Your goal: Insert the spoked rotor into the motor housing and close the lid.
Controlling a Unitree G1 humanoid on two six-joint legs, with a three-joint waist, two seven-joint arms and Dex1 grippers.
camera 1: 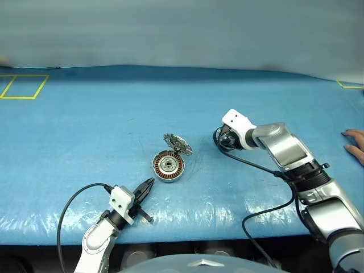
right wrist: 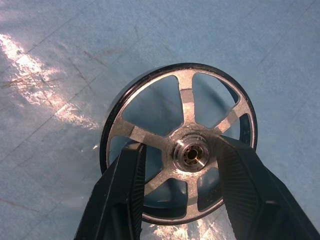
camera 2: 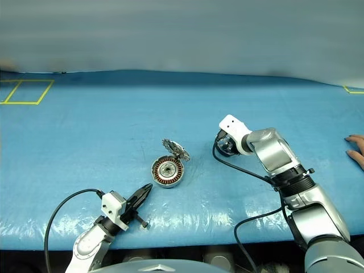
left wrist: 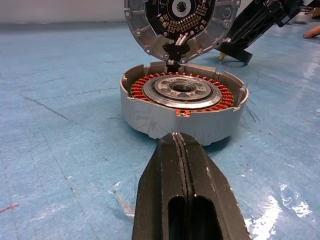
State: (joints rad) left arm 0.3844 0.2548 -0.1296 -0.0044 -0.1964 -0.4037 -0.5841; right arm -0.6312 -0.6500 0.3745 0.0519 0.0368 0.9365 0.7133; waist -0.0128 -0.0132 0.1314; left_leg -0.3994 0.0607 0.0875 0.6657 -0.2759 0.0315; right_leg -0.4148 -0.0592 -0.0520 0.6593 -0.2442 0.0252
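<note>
The two black fingers of the left gripper point(left wrist: 184, 150) are seen pressed flat together with nothing between them, low over the blue counter point(camera 1: 85, 136) and aimed at the one motor housing point(camera 1: 168, 166), which stands just ahead of their tips without being touched. One ring of copper-brown windings and one silver core are shown inside that housing. One lid point(left wrist: 181, 25), hinged at the rim of the housing farthest from the left fingers, is held upright and open, its dark and silver patterned face turned toward them. The two fingers of the right gripper point(right wrist: 182, 160) are spread apart astride the hub of the single spoked rotor point(right wrist: 186, 100), one finger through a gap between spokes on either side; whether the pads are already pressed against the hub cannot be told. The rotor, with its dark rim and six silver spokes, is seen at the right fingers, well apart from the housing and beyond the open lid as seen from the left fingers. One person's hand point(camera 1: 355, 145) is laid on the counter's far right edge, well clear of both pairs of fingers.
</note>
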